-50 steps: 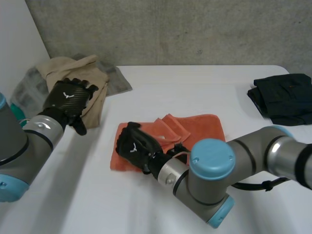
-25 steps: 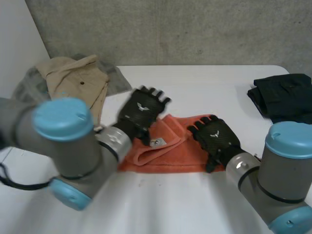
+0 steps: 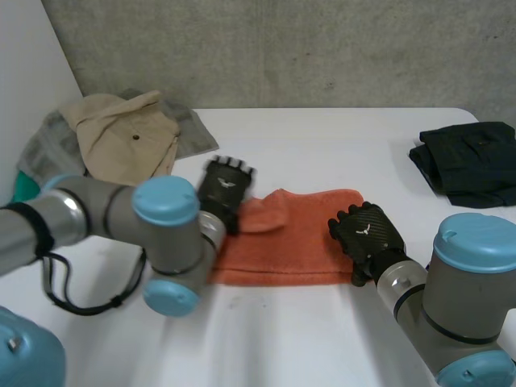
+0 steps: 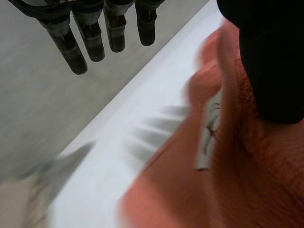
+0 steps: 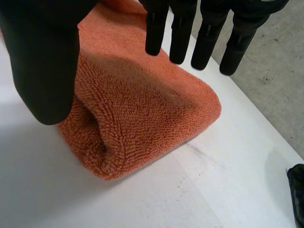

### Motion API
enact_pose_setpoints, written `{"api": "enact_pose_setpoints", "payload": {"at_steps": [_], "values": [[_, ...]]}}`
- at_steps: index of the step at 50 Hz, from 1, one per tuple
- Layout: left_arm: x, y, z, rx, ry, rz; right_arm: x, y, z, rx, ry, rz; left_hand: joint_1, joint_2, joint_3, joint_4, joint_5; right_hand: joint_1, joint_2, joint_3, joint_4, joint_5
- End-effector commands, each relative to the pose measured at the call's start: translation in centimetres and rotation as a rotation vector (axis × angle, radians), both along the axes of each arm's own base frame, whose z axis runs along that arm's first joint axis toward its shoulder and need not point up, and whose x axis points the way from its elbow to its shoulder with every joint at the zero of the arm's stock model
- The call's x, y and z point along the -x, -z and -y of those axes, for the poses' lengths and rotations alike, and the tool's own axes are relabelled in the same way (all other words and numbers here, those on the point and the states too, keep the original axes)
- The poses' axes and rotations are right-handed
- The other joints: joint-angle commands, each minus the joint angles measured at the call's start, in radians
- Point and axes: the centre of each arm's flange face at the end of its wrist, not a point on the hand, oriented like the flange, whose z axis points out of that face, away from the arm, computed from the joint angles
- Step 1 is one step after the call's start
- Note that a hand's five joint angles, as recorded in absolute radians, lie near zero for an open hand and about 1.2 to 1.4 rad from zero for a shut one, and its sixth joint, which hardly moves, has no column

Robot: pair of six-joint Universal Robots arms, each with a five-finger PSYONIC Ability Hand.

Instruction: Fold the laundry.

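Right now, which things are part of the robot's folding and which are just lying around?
In the job: the orange terry towel, folded over; the black left hand at its left end; the black right hand at its right end.
Lying about: the crumpled beige and grey clothes heap at the far left corner of the white table; the folded black garment near its right edge.
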Motion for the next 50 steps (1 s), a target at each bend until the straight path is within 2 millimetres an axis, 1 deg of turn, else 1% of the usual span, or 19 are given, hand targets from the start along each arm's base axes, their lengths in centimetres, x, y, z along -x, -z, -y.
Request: {"api": "enact_pose_setpoints", "payload": {"at_steps": [1, 6, 12, 15, 17, 25, 28, 32, 33, 36, 37, 38, 40, 42, 45, 47, 48, 49, 50], "values": [[-4.3, -1.9, 3.1, 0.056, -0.161, 0.071, -0.2, 0.2, 0.2, 0.009, -0.008, -0.014, 0.069, 0.05, 0.057, 0.058, 0.042, 0.12, 0.133, 0.119, 0.121, 0.113], [-3.7, -1.6, 1.8, 0.048, -0.129, 0.091, 0.0, 0.3, 0.1, 0.004, -0.004, -0.021, 0.025, 0.006, 0.013, 0.014, -0.002, 0.196, 0.209, 0.195, 0.197, 0.189], [-1.3, -4.5, -1.8, 0.094, -0.041, 0.051, 0.2, 0.5, 0.1, 0.001, 0.003, -0.024, 0.002, -0.018, -0.011, -0.009, -0.025, 0.337, 0.35, 0.336, 0.338, 0.33], [-1.1, -5.1, -2.8, 0.099, -0.023, 0.045, 0.5, 0.7, 0.2, 0.003, 0.007, -0.04, -0.001, -0.02, -0.014, -0.012, -0.028, 0.644, 0.658, 0.643, 0.646, 0.638], [-1.1, -5.5, -3.3, 0.102, -0.015, 0.042, 0.6, 0.7, 0.2, 0.01, 0.007, -0.055, -0.004, -0.023, -0.017, -0.015, -0.031, 0.94, 0.954, 0.939, 0.942, 0.934], [-2.7, -6.4, -4.7, 0.092, -0.024, 0.048, 3.7, 0.1, 3.0, 0.147, 0.124, -0.312, -0.016, -0.035, -0.029, -0.027, -0.043, 0.958, 0.972, 0.957, 0.96, 0.952], [-3.6, -7.1, -4.9, 0.096, -0.041, 0.044, 3.7, -0.3, 3.4, 0.205, 0.107, -0.392, -0.025, -0.044, -0.037, -0.036, -0.052, 0.958, 0.972, 0.957, 0.96, 0.952], [-5.6, -7.6, -4.0, 0.091, -0.096, 0.04, 2.3, -2.1, 4.5, 0.371, 0.055, -0.446, -0.025, -0.044, -0.037, -0.036, -0.052, 0.958, 0.972, 0.957, 0.96, 0.952], [-5.9, -7.6, -3.9, 0.089, -0.102, 0.039, 0.8, -3.1, 4.3, 0.452, 0.005, -0.439, -0.025, -0.044, -0.037, -0.036, -0.052, 0.958, 0.972, 0.957, 0.96, 0.952], [-6.7, -7.8, -3.8, 0.077, -0.107, 0.023, -2.8, -4.2, 2.1, 0.561, -0.131, -0.388, -0.025, -0.044, -0.037, -0.036, -0.052, 0.958, 0.972, 0.957, 0.96, 0.952], [-6.8, -7.9, -3.8, 0.076, -0.105, 0.018, -5.3, -4.6, 0.0, 0.621, -0.254, -0.336, -0.025, -0.044, -0.037, -0.036, -0.052, 0.958, 0.972, 0.957, 0.96, 0.952], [-7.1, -8.0, -3.7, 0.071, -0.106, 0.009, -6.3, -4.5, -1.0, 0.64, -0.31, -0.315, -0.025, -0.044, -0.037, -0.036, -0.052, 0.958, 0.972, 0.957, 0.96, 0.952], [-7.3, -7.9, -3.7, 0.062, -0.106, -0.001, -8.0, -3.5, -3.0, 0.647, -0.433, -0.282, -0.025, -0.044, -0.037, -0.036, -0.052, 0.958, 0.972, 0.957, 0.96, 0.952], [-7.5, -7.8, -3.8, 0.048, -0.109, -0.017, -9.7, -0.8, -5.9, 0.622, -0.611, -0.264, -0.025, -0.044, -0.037, -0.036, -0.052, 0.958, 0.972, 0.957, 0.96, 0.952], [-7.5, -7.7, -4.0, 0.035, -0.106, -0.03, -10.3, 1.6, -7.6, 0.579, -0.716, -0.272, -0.025, -0.044, -0.037, -0.036, -0.052, 0.958, 0.972, 0.957, 0.96, 0.952], [-7.4, -7.7, -4.1, 0.026, -0.104, -0.045, -10.2, 2.0, -7.8, 0.567, -0.719, -0.281, -0.025, -0.044, -0.037, -0.036, -0.052, 0.958, 0.972, 0.957, 0.96, 0.952], [-7.3, -7.8, -4.1, 0.025, -0.101, -0.05, -10.1, 2.1, -7.7, 0.566, -0.713, -0.284, -0.025, -0.044, -0.037, -0.036, -0.052, 0.707, 0.72, 0.705, 0.708, 0.7], [-7.2, -7.8, -4.2, 0.025, -0.098, -0.054, -10.0, 1.9, -7.6, 0.558, -0.701, -0.276, -0.022, -0.041, -0.034, -0.033, -0.049, 0.187, 0.2, 0.186, 0.188, 0.18], [-7.0, -8.1, -4.2, 0.03, -0.093, -0.068, -10.0, 1.9, -7.6, 0.55, -0.694, -0.269, -0.016, -0.035, -0.029, -0.027, -0.043, -0.066, -0.052, -0.067, -0.064, -0.072]]}}
